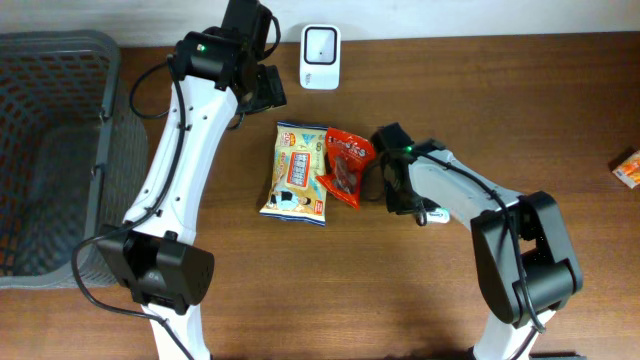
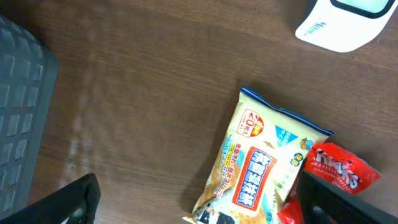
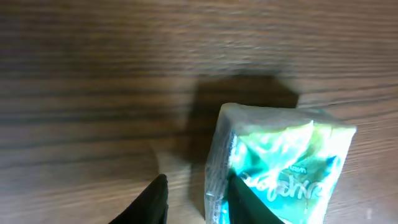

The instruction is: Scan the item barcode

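Two snack packets, yellow (image 1: 297, 172) and red (image 1: 346, 166), lie mid-surface. Left end effector (image 2: 198, 180) hangs released near the white scanner (image 1: 320, 44) at the far edge. Right end effector (image 3: 198, 186), beside the red one, meets a green packet (image 3: 280, 162); whether it grasps it I cannot tell.

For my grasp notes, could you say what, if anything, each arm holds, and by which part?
The left gripper holds nothing. The right gripper has its jaws around the green packet at one edge; a firm hold cannot be told.
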Controlling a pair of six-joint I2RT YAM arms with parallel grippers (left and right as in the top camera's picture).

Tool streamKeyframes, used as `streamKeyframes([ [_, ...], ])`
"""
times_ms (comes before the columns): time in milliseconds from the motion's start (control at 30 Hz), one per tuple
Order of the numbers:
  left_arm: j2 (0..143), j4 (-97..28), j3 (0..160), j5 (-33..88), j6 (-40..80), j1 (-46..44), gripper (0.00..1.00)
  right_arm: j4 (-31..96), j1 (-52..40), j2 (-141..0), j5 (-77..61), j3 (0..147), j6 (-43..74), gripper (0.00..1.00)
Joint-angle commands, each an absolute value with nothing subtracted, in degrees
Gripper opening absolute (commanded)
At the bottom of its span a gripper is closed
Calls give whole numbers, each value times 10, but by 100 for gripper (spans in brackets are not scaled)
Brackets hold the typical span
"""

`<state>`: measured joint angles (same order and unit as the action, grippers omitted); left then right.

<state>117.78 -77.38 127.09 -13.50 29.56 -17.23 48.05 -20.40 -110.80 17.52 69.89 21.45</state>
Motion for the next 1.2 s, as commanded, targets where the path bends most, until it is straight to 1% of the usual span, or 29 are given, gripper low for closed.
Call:
streamKeyframes([
  [0, 1170, -775, 1275, -133, 292, -172, 99, 488, -202, -1112, 202, 691, 228, 31],
  [100, 1170, -775, 1275, -133, 292, -172, 99, 567, -202, -1112, 220, 761, 228, 29],
  [133, 1170, -775, 1275, -133, 292, -172, 99, 596, -202, -1112, 249, 784, 228, 32],
  [200, 1170, -775, 1275, -133, 292, -172, 99, 610, -198, -1112, 256, 780, 228, 43],
  [267, 1170, -775, 1275, -133, 292, -172, 99, 594, -198, -1113, 244, 751, 228, 43],
  [333, 1170, -775, 1275, -133, 292, -172, 99, 548, -198, -1113, 242, 706, 228, 43],
  [433, 1170, -775, 1275, -133, 292, -172, 99, 512, -198, -1113, 242, 682, 228, 42],
  [467, 1170, -775, 1275, -133, 292, -172, 99, 497, -195, -1113, 242, 673, 229, 40],
  [500, 1170, -775, 1275, -133, 292, -172, 99, 490, -190, -1114, 242, 670, 229, 24],
  [533, 1170, -775, 1275, -133, 292, -172, 99, 488, -185, -1114, 238, 670, 230, 6],
  [567, 1170, -775, 1275, -133, 292, -172, 99, 483, -180, -1114, 208, 672, 230, 4],
  [633, 1170, -775, 1275, -133, 292, -172, 99, 498, -153, -1113, 68, 712, 218, 4],
  [700, 1170, -775, 1275, -133, 292, -172, 99, 528, -119, -1113, -117, 777, 150, 4],
  [767, 1170, -775, 1275, -133, 292, -172, 99, 536, -58, -1113, -387, 836, 60, 4],
  [867, 1170, -775, 1275, -133, 292, -172, 99, 506, -7, -1130, -468, 828, 60, 4],
  [967, 1170, -775, 1275, -133, 292, -172, 99, 460, 25, -1186, -615, 787, 64, 4],
  [1000, 1170, -775, 1275, -133, 292, -172, 99, 460, 37, -1218, -627, 781, 64, 4],
  [1067, 1170, -775, 1275, -133, 292, -172, 99, 461, 65, -1239, -547, 781, 72, 4],
  [1100, 1170, -775, 1275, -133, 292, -172, 99, 465, 76, -1237, -491, 781, 94, 7],
  [1167, 1170, -775, 1275, -133, 292, -172, 99, 517, 110, -1216, -370, 804, 97, 29],
])
